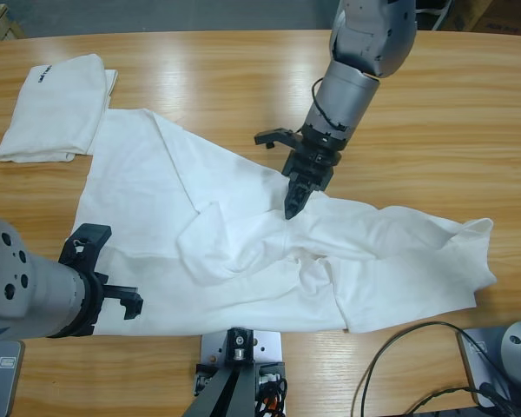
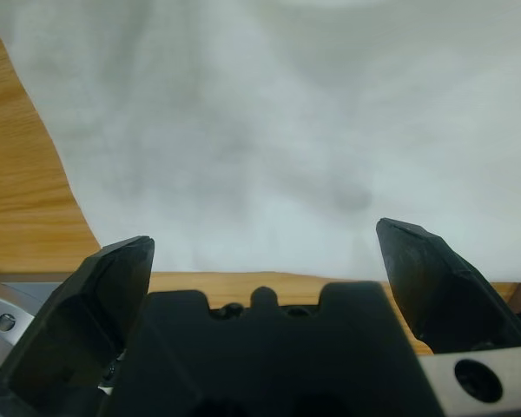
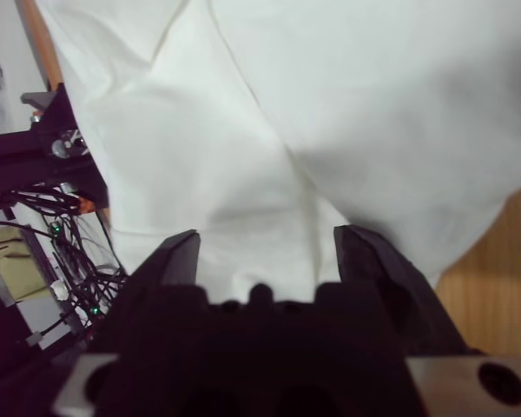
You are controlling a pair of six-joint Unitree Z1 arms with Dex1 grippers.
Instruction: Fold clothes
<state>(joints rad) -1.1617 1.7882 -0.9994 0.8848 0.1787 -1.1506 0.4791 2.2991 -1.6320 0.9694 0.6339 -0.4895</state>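
On the wooden table (image 1: 469, 104), a large white T-shirt (image 1: 156, 191) lies spread but crumpled, reaching from about nine o'clock to about four o'clock, with a thick ridge of folds across its middle. At ten o'clock, a second shirt (image 1: 52, 109) rests already folded, its small black mark on top; it touches the corner of the spread one, probably put aside there to keep the working area free. The right gripper (image 1: 293, 207) comes down from twelve o'clock and points its tip into the wrinkled centre; in its wrist view the jaws stand a little apart with white cloth lying between them, so I judge it is about to pinch a fold, not yet holding it. The left gripper (image 1: 104, 269) waits at eight o'clock over the lower hem, its jaws spread wide and empty above the cloth, likely placed there to take that edge for the fold.
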